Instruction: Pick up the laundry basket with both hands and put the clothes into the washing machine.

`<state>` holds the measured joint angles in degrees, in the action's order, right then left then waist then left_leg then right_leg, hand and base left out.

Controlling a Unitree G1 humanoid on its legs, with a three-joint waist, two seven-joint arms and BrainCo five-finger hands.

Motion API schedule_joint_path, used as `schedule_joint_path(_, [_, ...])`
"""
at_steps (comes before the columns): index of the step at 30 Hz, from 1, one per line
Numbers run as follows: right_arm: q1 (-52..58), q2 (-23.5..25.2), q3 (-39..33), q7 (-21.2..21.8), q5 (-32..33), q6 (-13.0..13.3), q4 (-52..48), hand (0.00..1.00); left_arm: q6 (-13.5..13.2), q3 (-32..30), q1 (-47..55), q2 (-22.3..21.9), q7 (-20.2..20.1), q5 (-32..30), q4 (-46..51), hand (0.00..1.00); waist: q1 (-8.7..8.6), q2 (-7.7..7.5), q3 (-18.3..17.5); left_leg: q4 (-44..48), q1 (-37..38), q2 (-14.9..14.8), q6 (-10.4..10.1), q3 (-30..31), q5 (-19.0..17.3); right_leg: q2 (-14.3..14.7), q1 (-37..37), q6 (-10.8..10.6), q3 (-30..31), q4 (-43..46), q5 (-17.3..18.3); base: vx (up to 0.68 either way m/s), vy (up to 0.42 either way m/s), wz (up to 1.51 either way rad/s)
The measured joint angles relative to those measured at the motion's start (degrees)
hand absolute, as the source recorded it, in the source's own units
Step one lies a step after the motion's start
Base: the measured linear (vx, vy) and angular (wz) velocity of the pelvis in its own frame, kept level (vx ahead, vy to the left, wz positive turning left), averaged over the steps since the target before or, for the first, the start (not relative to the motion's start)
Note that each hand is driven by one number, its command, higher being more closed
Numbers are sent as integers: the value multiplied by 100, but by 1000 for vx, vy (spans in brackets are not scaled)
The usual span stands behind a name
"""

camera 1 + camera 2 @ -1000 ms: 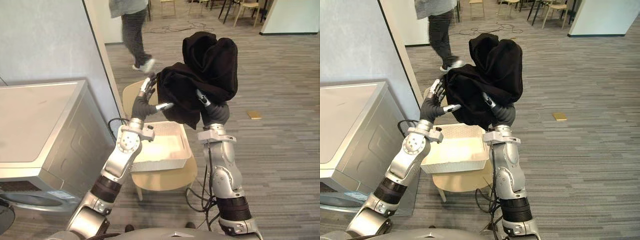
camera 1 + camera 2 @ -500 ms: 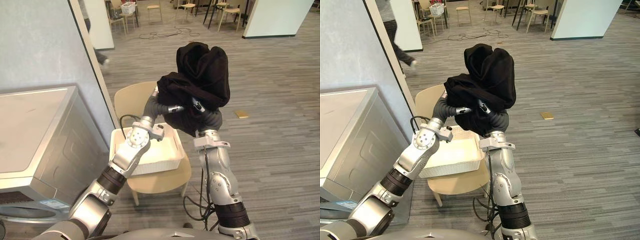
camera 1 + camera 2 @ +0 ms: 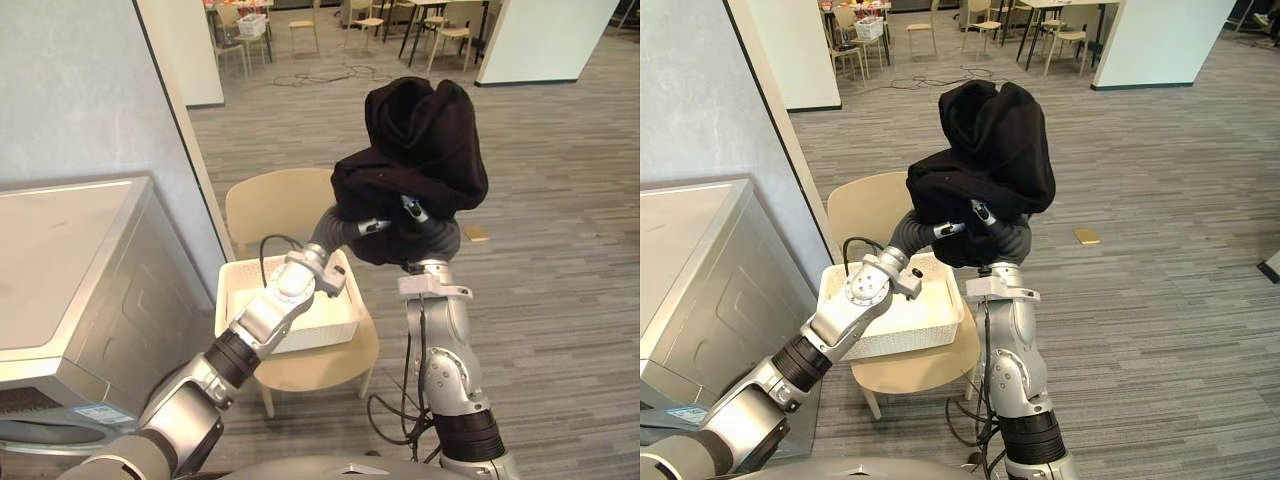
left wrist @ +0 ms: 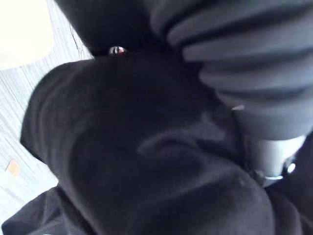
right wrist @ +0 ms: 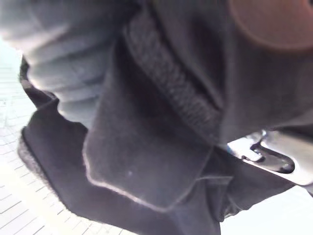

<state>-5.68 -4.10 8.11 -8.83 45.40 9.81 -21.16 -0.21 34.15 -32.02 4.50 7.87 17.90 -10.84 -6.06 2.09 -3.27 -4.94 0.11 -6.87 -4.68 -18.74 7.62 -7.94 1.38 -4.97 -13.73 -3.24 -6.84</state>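
A humanoid robot lifts a black garment [image 3: 420, 130] on both arms, the bundle heaped over and above its left hand [image 3: 368, 226] and right hand [image 3: 411, 209], which sit close together under the cloth. Both hands are largely buried in the fabric, and the right hand is closed on it, but whether the left is closed on it cannot be told. The white laundry basket [image 3: 240, 288] rests below the hands, on the left hand's side, on a beige chair [image 3: 270, 205]. It is not being carried. The washing machine [image 3: 70, 260] stands well apart from the hands, further out on the left hand's side and lower.

The main risk appears to be a drop. The garment looks draped rather than firmly gathered, so a swing toward the machine could let it slide off to the floor. A loose fold hanging beneath the hands could also catch the chair back or the basket rim and drag the basket off the seat. In both wrist views dark cloth lies close against the camera, which may make a slipping hold hard to notice.
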Motion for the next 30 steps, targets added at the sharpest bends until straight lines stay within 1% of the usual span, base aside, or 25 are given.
schedule_joint_path(3, [0,-35,-15,-8,54,62,-35,100,-24,38,-76,-1,-1,0,1,100,-28,-4,-29,0,2,-1,2,0,1,-1,1,0,1,5,0,0,0,0])
schedule_joint_path(5, [0,-144,-16,-9,132,64,-35,100,-38,92,-83,-1,-6,0,1,100,-29,-12,-56,0,2,-1,1,0,1,-1,0,0,0,5,0,0,0,0])
schedule_joint_path(7, [2,-144,-18,-16,164,65,-34,100,-40,110,-83,-1,-74,4,1,100,-30,-13,-64,0,3,-1,2,1,2,-1,1,0,0,7,0,0,0,0])
schedule_joint_path(13, [51,-145,-29,-27,208,64,-32,100,-38,191,-84,-1,-82,10,1,100,-28,-56,-101,0,2,0,4,4,3,-2,0,0,-5,8,0,0,0,0])
schedule_joint_path(14, [64,-145,-29,-26,208,64,-32,0,-30,190,-84,0,-80,19,1,100,-28,-58,-102,-1,4,0,4,5,4,-2,-2,0,-6,10,1,0,0,0])
schedule_joint_path(18, [244,-199,-25,22,208,56,-36,0,37,154,-84,0,-52,96,-4,100,-23,-59,-103,-1,7,0,8,10,7,-2,-3,3,-9,17,3,0,0,0])
schedule_joint_path(20, [472,-259,16,116,208,11,-37,0,83,43,-84,-1,-38,124,-67,100,-24,-59,-103,-1,7,0,9,12,8,-3,-3,4,-11,20,5,0,0,0])
schedule_joint_path(22, [801,-328,90,272,206,-123,-37,0,166,-110,-83,3,8,210,-159,100,-26,-59,-103,-2,7,-1,9,12,8,-3,-2,5,-9,23,6,0,0,0])
schedule_joint_path(23, [991,-343,121,348,203,-245,-36,0,187,-176,-83,2,21,224,-166,100,-23,-61,-102,-2,7,-1,9,12,8,-3,-2,5,-8,25,7,0,0,0])
schedule_joint_path(24, [1183,-368,229,449,203,-378,-33,0,188,-257,-83,-9,21,237,-166,100,-24,-62,-101,-2,6,-1,9,11,8,-3,1,5,-6,26,8,0,0,0])
schedule_joint_path(25, [1270,-368,251,490,202,-423,-30,0,188,-298,-83,-12,40,278,-166,100,-26,-62,-101,-2,5,-1,10,10,8,-3,4,7,-3,27,9,0,0,0])
schedule_joint_path(26, [1425,-373,340,537,202,-529,-26,0,189,-388,-79,-23,62,348,-168,100,-27,-64,-100,-3,4,-2,9,5,8,-3,12,6,5,32,10,0,0,-3])
schedule_joint_path(28, [1601,-363,353,707,239,-657,25,0,189,-630,-39,-57,101,567,-168,100,-26,-69,-96,-5,-7,-2,10,-14,7,-3,56,4,33,57,12,0,0,-5])
schedule_joint_path(30, [1716,-374,302,757,272,-724,30,0,189,-837,20,-55,172,719,-168,100,-28,-81,-90,-5,-6,-3,10,-16,7,-3,60,3,39,65,13,0,0,0])
